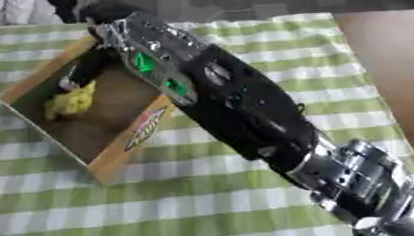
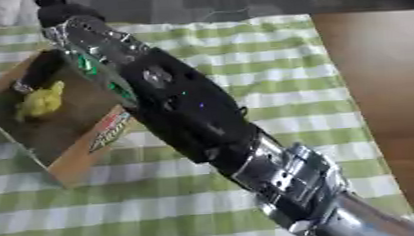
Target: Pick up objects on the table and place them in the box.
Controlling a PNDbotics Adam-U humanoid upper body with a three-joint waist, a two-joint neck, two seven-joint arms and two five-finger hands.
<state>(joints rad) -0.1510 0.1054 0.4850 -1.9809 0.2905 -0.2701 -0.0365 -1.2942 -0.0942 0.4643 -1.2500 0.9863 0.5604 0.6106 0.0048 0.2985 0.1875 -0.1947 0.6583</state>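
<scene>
An open cardboard box (image 1: 116, 161) with a printed logo on its front flap lies askew at the left of the table. Inside it, on the floor near the far wall, lies a small yellow lumpy thing (image 1: 69, 102). My right arm (image 1: 236, 108) crosses from the lower right up to the box's far corner. The right hand (image 1: 85, 67) reaches down into the box; its dark straight fingers (image 2: 40, 69) end just above the yellow thing. The forearm hides most of the palm. My left hand shows in neither view.
A green and white checked cloth (image 1: 206, 205) covers the table. A bare brown wooden surface (image 1: 392, 57) lies beyond the cloth's right edge. Something white (image 1: 9, 11) sits past the far left corner.
</scene>
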